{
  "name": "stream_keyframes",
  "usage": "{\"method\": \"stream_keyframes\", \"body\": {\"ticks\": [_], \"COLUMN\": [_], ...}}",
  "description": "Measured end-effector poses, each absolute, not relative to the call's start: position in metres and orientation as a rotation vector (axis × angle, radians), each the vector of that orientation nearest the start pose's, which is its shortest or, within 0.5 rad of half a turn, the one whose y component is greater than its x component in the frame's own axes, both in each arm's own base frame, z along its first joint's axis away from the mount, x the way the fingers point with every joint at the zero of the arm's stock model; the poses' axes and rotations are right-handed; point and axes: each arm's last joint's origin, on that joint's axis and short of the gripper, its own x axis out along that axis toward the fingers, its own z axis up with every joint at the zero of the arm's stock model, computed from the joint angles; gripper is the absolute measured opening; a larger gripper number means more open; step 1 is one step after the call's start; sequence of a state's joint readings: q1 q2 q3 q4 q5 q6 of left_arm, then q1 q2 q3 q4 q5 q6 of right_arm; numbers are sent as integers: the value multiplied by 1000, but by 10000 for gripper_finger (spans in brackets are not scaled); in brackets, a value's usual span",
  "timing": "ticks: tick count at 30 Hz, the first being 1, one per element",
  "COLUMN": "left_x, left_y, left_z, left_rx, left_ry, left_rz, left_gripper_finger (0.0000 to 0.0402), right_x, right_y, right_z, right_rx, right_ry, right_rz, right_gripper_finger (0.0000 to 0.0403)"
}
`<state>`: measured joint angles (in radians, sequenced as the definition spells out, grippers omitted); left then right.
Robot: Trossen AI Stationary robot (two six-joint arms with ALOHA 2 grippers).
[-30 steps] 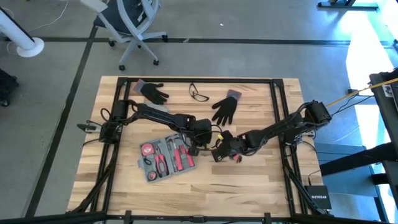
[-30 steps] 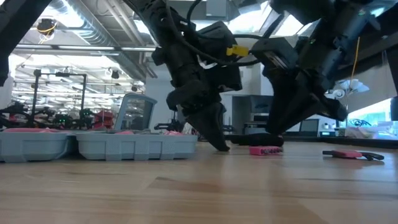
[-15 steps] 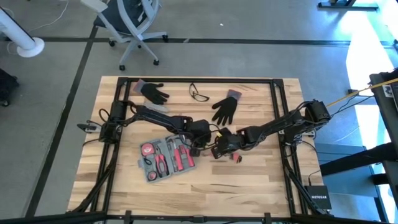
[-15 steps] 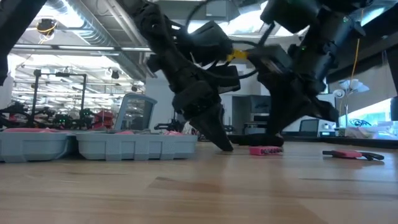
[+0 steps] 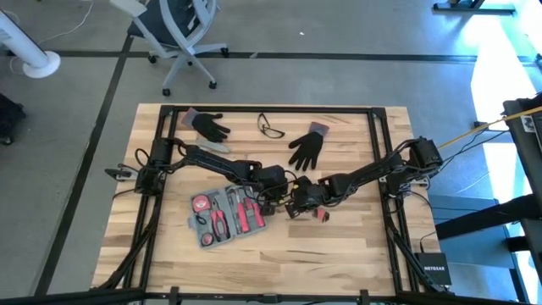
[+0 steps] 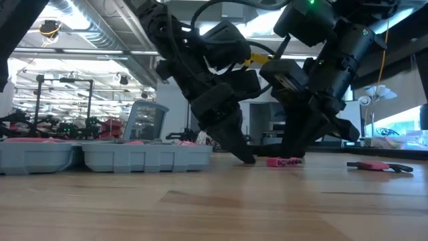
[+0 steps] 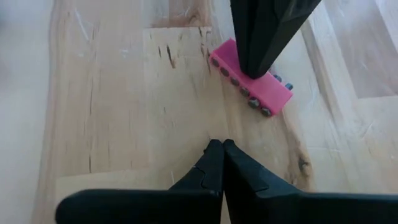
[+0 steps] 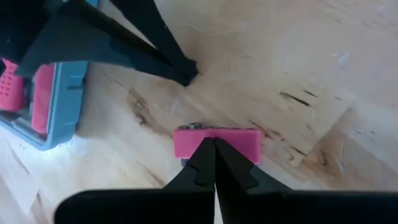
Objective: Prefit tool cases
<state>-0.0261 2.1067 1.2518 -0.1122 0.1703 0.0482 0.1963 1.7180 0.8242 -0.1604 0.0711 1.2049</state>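
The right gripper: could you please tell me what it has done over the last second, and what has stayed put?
The right gripper moved toward the left gripper and closed, its tips now at the pink bit holder on the table; whether it grips the holder is unclear. The left gripper stayed shut, tips down beside the open tool case. The case, black gloves and safety glasses have not moved.

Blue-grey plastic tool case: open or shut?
Open. The blue-grey plastic tool case lies flat on the table, its tools exposed from above.

The right gripper covers the middle of the pink bit holder; its bits are still visible.
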Motion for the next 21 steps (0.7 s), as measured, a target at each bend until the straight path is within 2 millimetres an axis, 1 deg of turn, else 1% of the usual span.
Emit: {"method": "stream_keyframes", "body": {"ticks": [8, 10, 16, 21], "left_x": [424, 426, 430, 431], "left_y": [-15, -15, -19, -23], "left_z": [109, 105, 95, 96], "left_rx": [-15, -13, -56, -76], "left_ry": [849, 826, 819, 806], "left_rz": [-215, -216, -229, -220], "left_gripper_finger": [0, 0, 0, 0], "right_x": [301, 301, 301, 301], "right_y": [58, 58, 58, 58], "right_z": [127, 127, 127, 127], "right_rx": [944, 944, 944, 942], "right_ry": [965, 965, 966, 966], "right_rz": [-515, -515, -514, -514], "right_gripper_finger": [0, 0, 0, 0]}}
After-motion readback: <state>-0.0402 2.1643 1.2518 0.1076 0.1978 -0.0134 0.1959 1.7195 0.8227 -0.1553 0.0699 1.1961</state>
